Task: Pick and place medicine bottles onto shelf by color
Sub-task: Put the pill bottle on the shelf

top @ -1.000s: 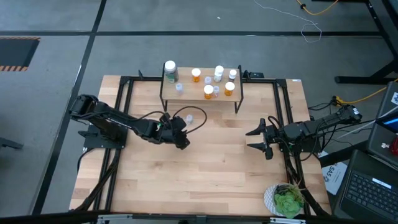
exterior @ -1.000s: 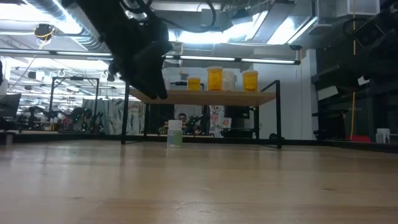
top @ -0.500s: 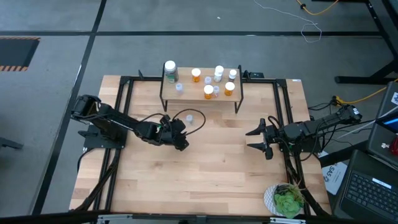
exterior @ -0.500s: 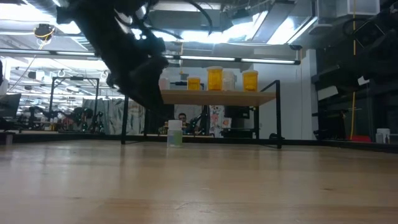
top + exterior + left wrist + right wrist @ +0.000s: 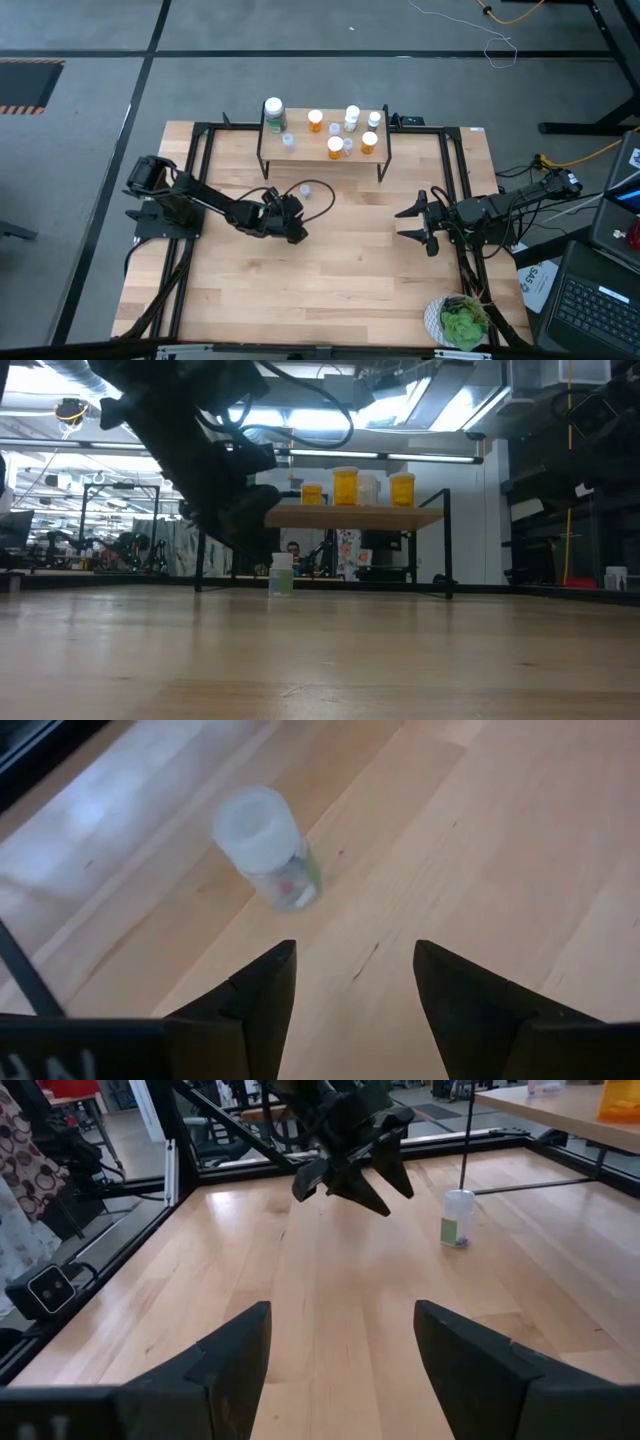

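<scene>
Left hand: hangs above the middle of the desk, fingers parted with nothing between them, just beside the lone bottle.
Lone bottle: a small clear bottle with a white cap, upright on the desk in front of the shelf; in the left wrist view it stands just beyond the fingertips.
Shelf: at the desk's far edge, carrying the rest of the medicine bottles.
On the shelf: three orange bottles with white caps, a larger white-capped bottle with greenish label, and several small clear and white ones.
Right hand: waits released over the desk's right side, holding nothing.
Potted plant: near right corner.
</scene>
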